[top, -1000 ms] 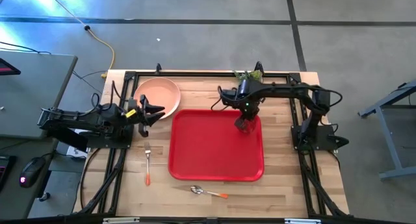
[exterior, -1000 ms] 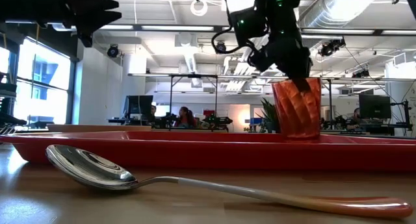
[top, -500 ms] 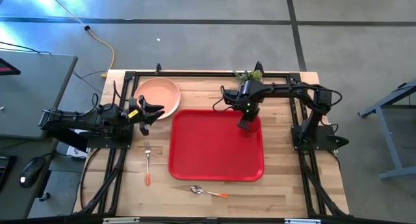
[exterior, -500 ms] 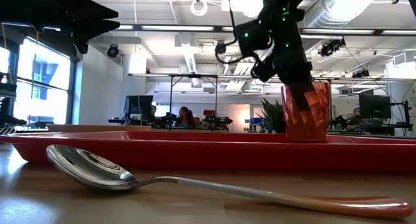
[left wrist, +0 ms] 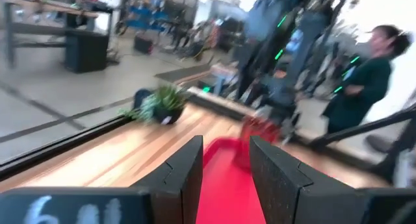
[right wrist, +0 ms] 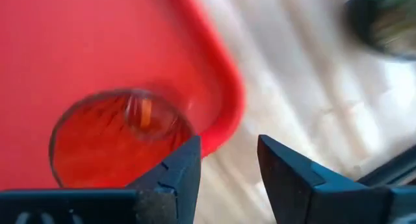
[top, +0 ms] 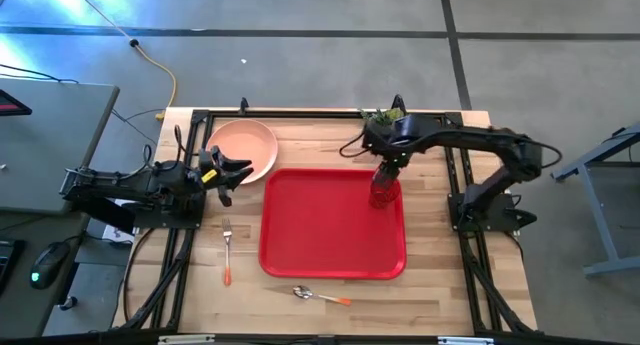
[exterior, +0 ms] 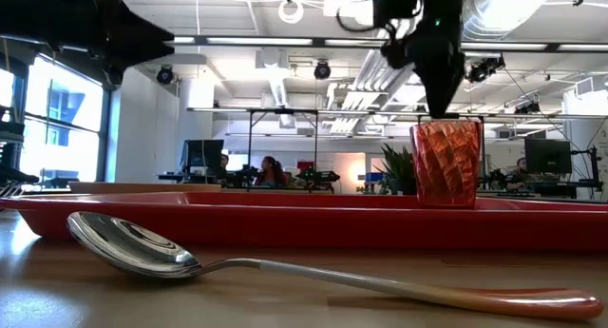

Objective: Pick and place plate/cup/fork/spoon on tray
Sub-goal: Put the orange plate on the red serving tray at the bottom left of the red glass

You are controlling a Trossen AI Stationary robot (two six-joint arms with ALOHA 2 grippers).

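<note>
The red cup (top: 383, 190) stands upright on its base in the far right corner of the red tray (top: 320, 247). My right gripper (top: 389, 165) hovers open just above the cup (exterior: 446, 164), clear of its rim; its wrist view shows the cup (right wrist: 120, 139) below the parted fingers (right wrist: 227, 149). The peach plate (top: 243, 148) lies at the far left. My left gripper (top: 233, 172) hangs open, raised by the plate's near left rim. The fork (top: 227, 250) lies left of the tray. The spoon (top: 320, 296) lies near the front edge.
A small potted plant (top: 383, 116) stands at the far edge, just behind the right gripper. Black frame rails (top: 300, 113) run around the table. A person (left wrist: 364, 68) stands in the room beyond the table's right side.
My right gripper has let go of the cup and risen above it, drawing a little toward the table's right edge. The cup, held slightly tilted a second ago, now stands upright alone on the tray.
</note>
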